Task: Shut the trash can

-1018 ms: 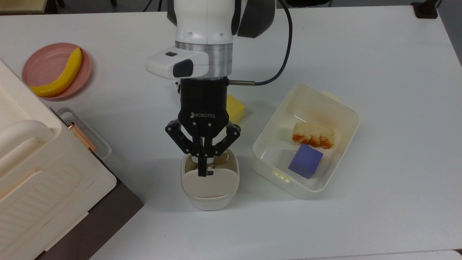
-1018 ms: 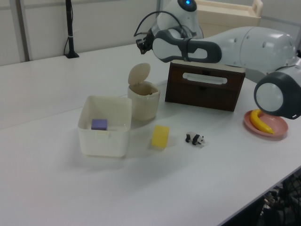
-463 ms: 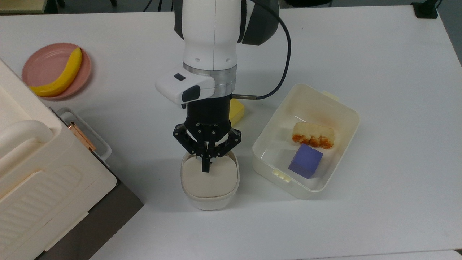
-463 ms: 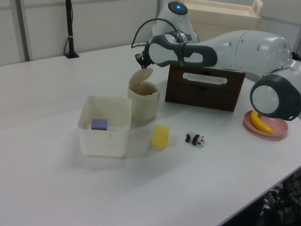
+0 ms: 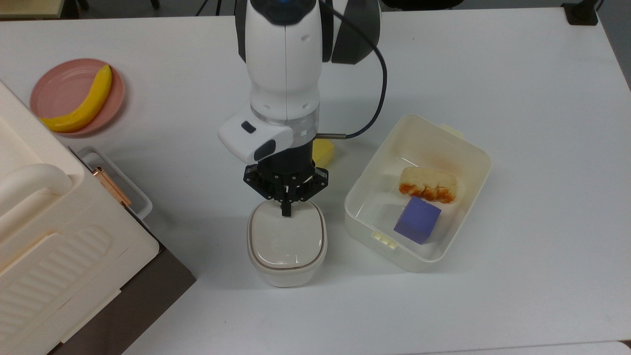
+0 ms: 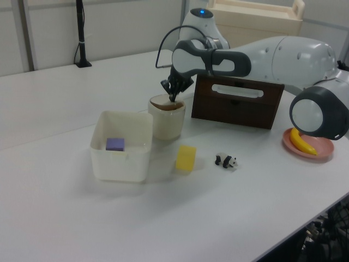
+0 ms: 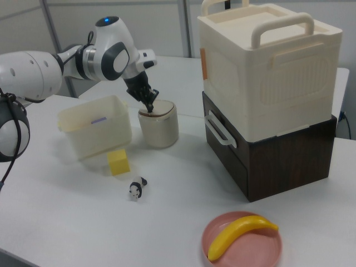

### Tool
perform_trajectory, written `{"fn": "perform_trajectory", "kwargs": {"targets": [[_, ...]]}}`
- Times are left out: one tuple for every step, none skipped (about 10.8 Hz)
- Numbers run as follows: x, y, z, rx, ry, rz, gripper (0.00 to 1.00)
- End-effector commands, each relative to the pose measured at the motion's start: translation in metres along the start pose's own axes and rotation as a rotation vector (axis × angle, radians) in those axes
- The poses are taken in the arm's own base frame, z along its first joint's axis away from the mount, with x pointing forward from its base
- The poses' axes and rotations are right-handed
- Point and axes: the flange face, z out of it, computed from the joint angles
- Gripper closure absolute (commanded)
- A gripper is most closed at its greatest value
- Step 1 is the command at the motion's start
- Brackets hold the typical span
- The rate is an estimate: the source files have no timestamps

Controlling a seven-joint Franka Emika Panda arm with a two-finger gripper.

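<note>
This looks like a robotics lab set up for trials. A wide white bench [image 5: 493, 59] carries an odd mix of props: a toy banana [image 5: 81, 103] on a pink plate [image 5: 59, 81], a yellow sponge block [image 6: 186, 158], a tiny panda figure [image 6: 226, 161], and a translucent tub [image 5: 473, 153] holding a purple cube [image 5: 417, 220]. A white arm [image 6: 283, 52] reaches over the bench, plain partition panels [image 6: 125, 24] stand behind it, and a black stand [image 6: 82, 33] is clamped at the bench's edge.
</note>
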Motion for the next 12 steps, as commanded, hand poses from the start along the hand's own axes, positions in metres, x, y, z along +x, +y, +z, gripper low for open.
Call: {"fn": "perform_trajectory", "kwargs": {"targets": [[-0.016, -0.007, 0.017, 0.008, -0.056, -0.027, 1.0], [-0.022, -0.007, 0.028, 0.003, -0.079, -0.032, 1.0], [-0.024, -0.006, 0.032, 0.001, -0.083, -0.033, 1.0], [-0.024, -0.007, 0.03, 0.003, -0.082, -0.029, 1.0], [-0.018, -0.007, 0.01, 0.017, -0.06, -0.016, 1.0], [-0.014, -0.003, -0.036, 0.028, -0.011, -0.013, 0.99], [-0.018, 0.002, -0.07, 0.03, -0.02, -0.01, 0.81], [-0.027, 0.007, -0.099, 0.029, -0.046, -0.008, 0.49], [-0.043, 0.014, -0.118, 0.029, -0.08, -0.011, 0.23], [-0.063, 0.02, -0.135, 0.026, -0.106, -0.018, 0.0], [-0.083, 0.025, -0.152, 0.02, -0.136, -0.02, 0.0], [-0.099, 0.03, -0.164, 0.01, -0.201, -0.019, 0.0]]}}
